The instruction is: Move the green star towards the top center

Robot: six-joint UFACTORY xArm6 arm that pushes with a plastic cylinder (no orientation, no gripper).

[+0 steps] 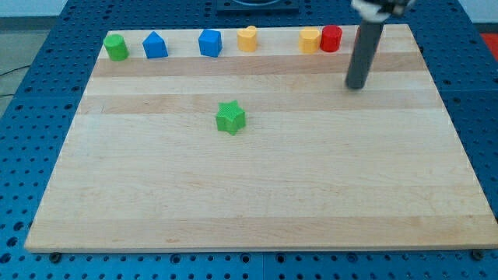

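The green star [230, 117] lies on the wooden board [257, 194], a little left of the board's middle and in its upper half. My rod comes down from the view's top right, and my tip [356, 85] rests on the board far to the right of the star and slightly above it. The tip touches no block. It stands well below the red cylinder [331, 38] and to its right.
A row of blocks lines the board's top edge: a green cylinder [117, 47], a blue house-shaped block [155, 45], a blue block [210, 43], a yellow heart [247, 38], a yellow block [310, 40] touching the red cylinder. Blue pegboard surrounds the board.
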